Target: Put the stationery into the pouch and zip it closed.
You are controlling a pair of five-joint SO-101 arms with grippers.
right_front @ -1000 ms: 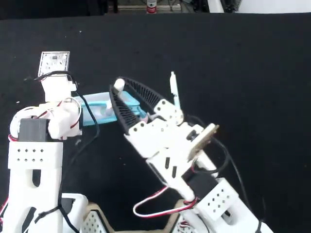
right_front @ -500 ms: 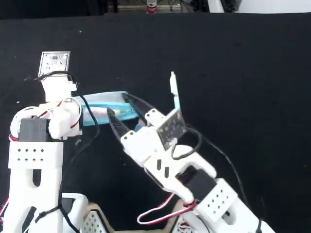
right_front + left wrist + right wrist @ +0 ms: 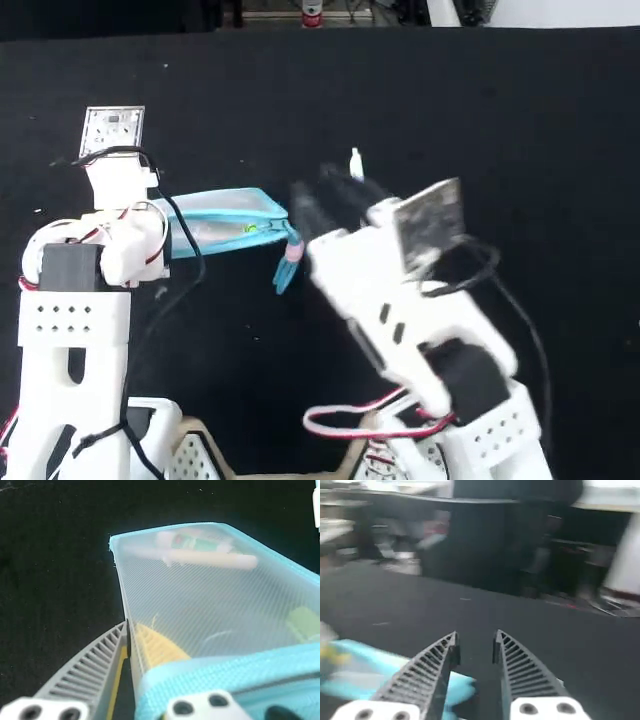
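The clear pouch [image 3: 225,226] with a teal zip edge lies left of centre, and its pink and blue zip pull [image 3: 290,258] hangs off the right end. My left gripper [image 3: 162,218] is shut on the pouch's left end. The left wrist view has the pouch [image 3: 210,605] with a pale stick and green pieces inside, and a grey finger [image 3: 90,677] pressed to its wall. My right gripper [image 3: 320,190] hovers right of the pouch, near a white pen tip [image 3: 355,160]. From its own wrist, the right gripper [image 3: 475,637] is open a little and holds nothing, with the pouch [image 3: 365,680] below.
A small white square tag [image 3: 112,128] is mounted on the left arm. The black table [image 3: 520,150] stretches bare to the right and rear. Shelves and clutter stand beyond the table's far edge [image 3: 470,510].
The right gripper has come down from over the pouch and swung right toward the pen, with its jaws narrowing from wide open. The left arm and pouch have kept still.
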